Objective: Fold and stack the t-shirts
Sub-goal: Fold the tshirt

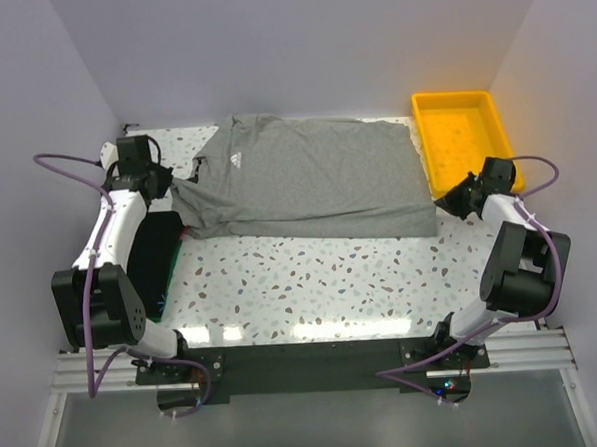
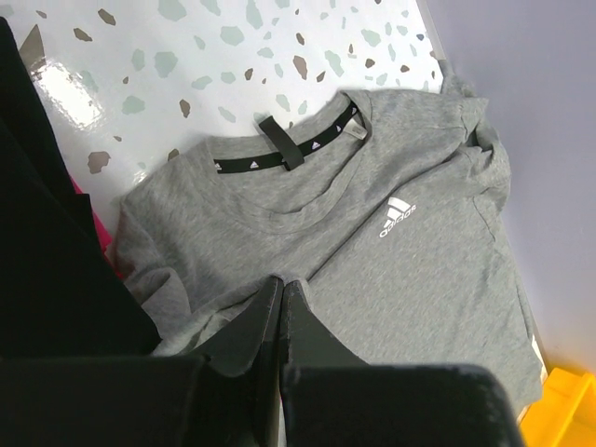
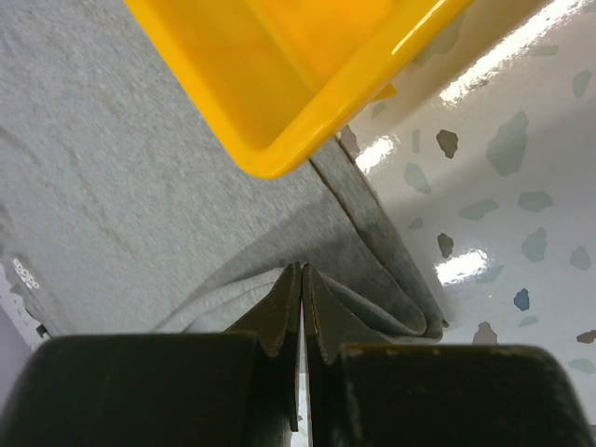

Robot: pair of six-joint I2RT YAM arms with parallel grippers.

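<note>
- A heather-grey t-shirt [image 1: 306, 183] lies spread across the far half of the speckled tabletop [image 1: 311, 278]. Its collar is toward the left and its hem toward the right.
- The left end effector [image 1: 166, 182] sits at the shirt's left edge, just near of the collar. In the left wrist view its fingers [image 2: 265, 317] are pressed together, with grey fabric bunched up against their tips, closed on the grey t-shirt [image 2: 419, 307].
- The same view shows the small white logo [image 2: 399, 217] on the chest and the black-banded collar [image 2: 289, 144], lying flat and open toward the bare tabletop.
- The right end effector [image 1: 446, 204] is at the shirt's near right corner. In the right wrist view its fingers [image 3: 279, 307] are also closed, and a fold of the grey t-shirt [image 3: 112, 186] rises into the pinch.
- A yellow tray [image 1: 421, 137] stands in the far right corner of the tabletop, touching or overlapping the shirt's right edge. In the right wrist view the tray's rim [image 3: 307, 130] hangs just over the grey cloth.
- A folded black t-shirt [image 1: 152, 253] rests at the left edge of the tabletop, partly hidden under the left arm [image 1: 114, 228] and just near of the grey shirt's shoulder.
- A green t-shirt [image 1: 163, 299] shows only as a thin edge at the right side of the black one. How it is folded cannot be made out.
</note>
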